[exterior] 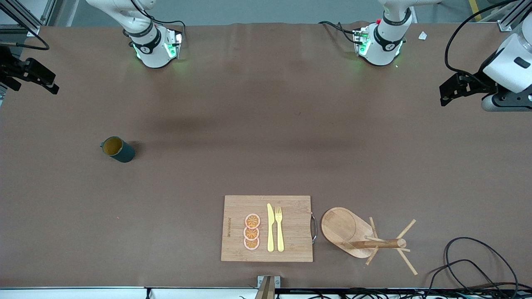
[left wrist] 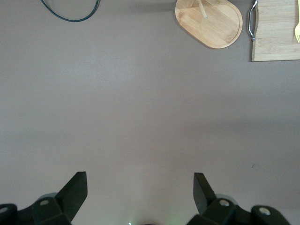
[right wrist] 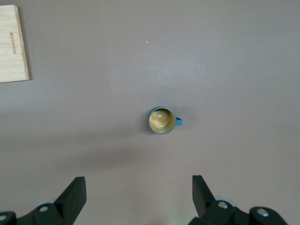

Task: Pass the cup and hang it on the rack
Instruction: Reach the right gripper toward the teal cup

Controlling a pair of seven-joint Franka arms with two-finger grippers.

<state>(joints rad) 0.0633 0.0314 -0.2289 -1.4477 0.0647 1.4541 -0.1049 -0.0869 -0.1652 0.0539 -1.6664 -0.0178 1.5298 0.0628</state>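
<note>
The cup [exterior: 118, 149], a dark teal mug with a tan inside, stands upright on the table toward the right arm's end. In the right wrist view the cup [right wrist: 162, 120] lies well below the open, empty right gripper [right wrist: 139, 183]. The right gripper [exterior: 50, 84] hangs high at that end of the table. The rack [exterior: 365, 238], a light wooden mug tree with an oval base, stands near the front camera beside the cutting board. Its base [left wrist: 209, 21] shows in the left wrist view. The left gripper [left wrist: 140, 180] is open and empty, high over bare table at the left arm's end [exterior: 448, 93].
A bamboo cutting board [exterior: 267, 228] holds three orange slices [exterior: 252, 231], a yellow knife [exterior: 270, 228] and a fork [exterior: 279, 228]. Black cables [exterior: 469, 261] lie near the front edge at the left arm's end. The two arm bases [exterior: 151, 47] [exterior: 380, 45] stand farthest from the front camera.
</note>
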